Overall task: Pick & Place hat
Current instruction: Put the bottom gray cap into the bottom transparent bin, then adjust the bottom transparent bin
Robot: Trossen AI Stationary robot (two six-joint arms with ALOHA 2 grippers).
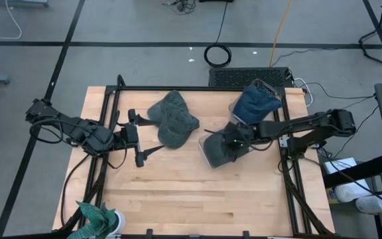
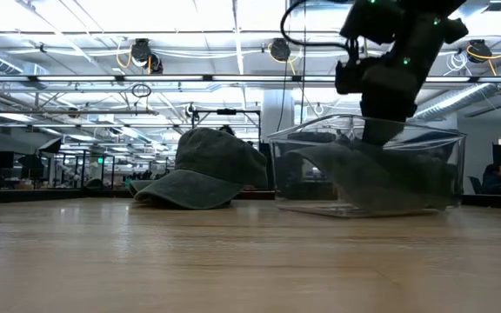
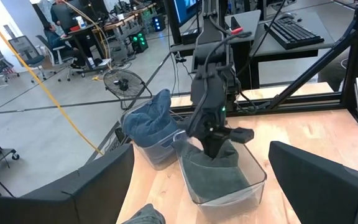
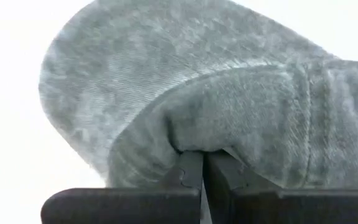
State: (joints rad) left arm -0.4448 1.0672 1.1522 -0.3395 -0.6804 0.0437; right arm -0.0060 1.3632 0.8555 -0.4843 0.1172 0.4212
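Note:
A dark green cap (image 1: 172,119) (image 2: 203,169) rests on its brim and rim on the table's far middle. My left gripper (image 1: 152,137) waits open just left of it; a bit of the cap (image 3: 143,215) shows between its fingers. A grey hat (image 1: 219,151) (image 3: 215,175) (image 2: 364,174) lies in a clear bin (image 1: 207,158) (image 2: 368,204). My right gripper (image 1: 233,144) (image 3: 215,147) (image 4: 202,168) reaches down into that bin, shut on the grey hat. A second clear bin (image 1: 270,88) behind it holds a blue hat (image 1: 256,103) (image 3: 148,123). My right gripper pinches a bunched fold of the grey hat's crown cloth (image 4: 197,140), beside its curved brim (image 4: 86,81), between its two fingers. It comes from above, pointing down into the bin. The hat's lower part spreads over the bin's floor (image 2: 346,209).
Black frame rails (image 1: 115,99) run along the table's left, right and far sides. A teal potted plant (image 1: 97,216) sits at the near left corner. Bare wood (image 1: 197,199) fills the near half. People at desks (image 3: 61,25) show far behind the table.

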